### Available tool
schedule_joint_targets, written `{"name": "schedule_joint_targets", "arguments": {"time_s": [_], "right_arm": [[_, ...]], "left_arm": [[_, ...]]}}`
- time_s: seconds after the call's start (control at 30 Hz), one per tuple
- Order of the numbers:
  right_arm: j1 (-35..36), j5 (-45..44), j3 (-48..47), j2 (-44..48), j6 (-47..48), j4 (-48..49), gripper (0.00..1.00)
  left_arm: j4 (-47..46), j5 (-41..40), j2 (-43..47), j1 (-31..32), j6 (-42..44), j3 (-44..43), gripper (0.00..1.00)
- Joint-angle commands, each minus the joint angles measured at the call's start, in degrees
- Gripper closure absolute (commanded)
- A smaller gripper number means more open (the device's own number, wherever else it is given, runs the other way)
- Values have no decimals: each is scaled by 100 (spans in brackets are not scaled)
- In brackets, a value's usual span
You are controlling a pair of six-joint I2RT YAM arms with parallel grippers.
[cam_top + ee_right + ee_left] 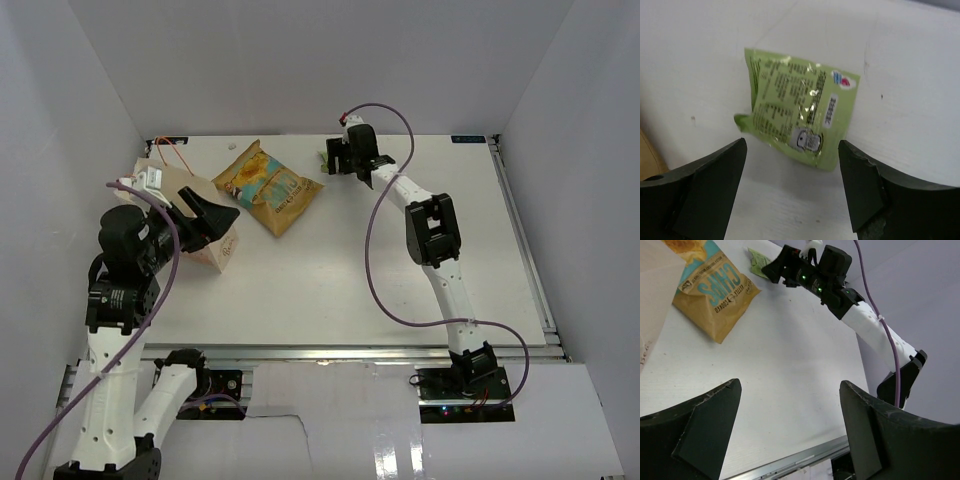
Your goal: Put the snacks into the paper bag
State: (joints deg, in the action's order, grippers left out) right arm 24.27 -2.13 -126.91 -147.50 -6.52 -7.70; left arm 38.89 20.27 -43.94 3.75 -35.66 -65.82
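While the left arm leans over it, the paper bag (218, 252) at the left side of the counter (330, 290) is mostly covered in the top view. Only its broad tan upper part, a cream corner with faint pink print and the orange cord handles (176, 152) show, and its inside cannot be seen. The left wrist view catches just a pale strip of it, cut off at the left edge. The left fingers (705, 425) stand spread wide with nothing between them, raised above bare counter just beside the bag.

Lying flat just right of the paper bag is the yellow-and-teal chip bag (268, 188). The left wrist view crops its top but leaves the words "chips" and "kettle cooked" readable.

Near the far edge, the right fingers (705, 190) are also spread apart, one on each side of a green sachet (800, 120) that lies on the counter with its printed back up. Its small text is too blurred to read, and whether the fingers touch the sachet cannot be told. From above, the wrist hides nearly all of the sachet, leaving a green sliver. A tan edge at the lower left of the right wrist view is too cropped to identify
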Motion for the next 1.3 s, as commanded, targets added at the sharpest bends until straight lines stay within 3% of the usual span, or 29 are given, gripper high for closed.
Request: {"name": "schedule_joint_targets", "arguments": {"time_s": [0.0, 0.27, 0.53, 0.8, 0.93, 1.13, 1.27], "right_arm": [[235, -523, -492, -68, -358, 1192, 21], [464, -1499, -844, -621, -692, 1693, 27], [482, -1703, -1011, -1026, -683, 1790, 33], [377, -1396, -809, -807, -850, 1255, 57], [306, -1141, -424, -579, -886, 991, 71], [122, -237, 481, 54, -570, 438, 80], [-71, 526, 2129, 1009, 1, 436, 85]], "left_arm": [[-391, 267, 149, -14, -441, 350, 10], [-391, 311, -17, -14, -433, 368, 10], [-400, 328, 70, -6, -582, 544, 9], [-444, 381, 105, -6, -749, 483, 9], [-540, 512, 202, -14, -881, 605, 9], [-1068, 1013, 159, -6, -1364, 1281, 9], [-1489, 1374, 0, 91, -1558, 1651, 9]]}}
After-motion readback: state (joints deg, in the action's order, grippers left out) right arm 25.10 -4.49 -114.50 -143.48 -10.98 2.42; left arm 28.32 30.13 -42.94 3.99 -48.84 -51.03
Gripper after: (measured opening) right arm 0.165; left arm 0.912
